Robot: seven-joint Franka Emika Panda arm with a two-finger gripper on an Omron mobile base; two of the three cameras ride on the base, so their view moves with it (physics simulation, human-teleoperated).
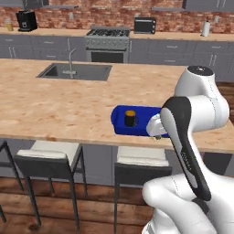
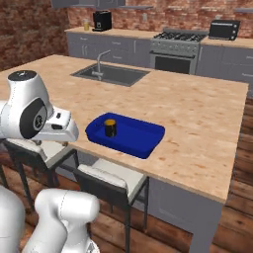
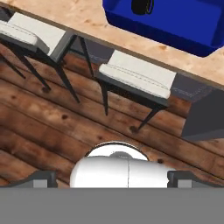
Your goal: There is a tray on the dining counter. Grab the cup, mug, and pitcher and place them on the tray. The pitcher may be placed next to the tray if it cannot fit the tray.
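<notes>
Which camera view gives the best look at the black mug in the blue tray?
The right base view: the mug stands whole and unblocked in the tray, orange inside visible. The left base view shows it whole too, but the arm covers part of the tray. The hand view cuts off its upper part.

Counter [image 1: 55,105]: pale wood grain, matt. Tray [image 2: 143,133] on it: glossy blue, looks plastic. Mug [image 2: 110,128] in tray: black, smooth, orange inside. Sink [image 1: 75,71] in counter: grey metal. Stools [image 3: 140,78] below counter: white padded seats, dark frames. Floor [image 3: 65,127]: dark knotty planks.
</notes>
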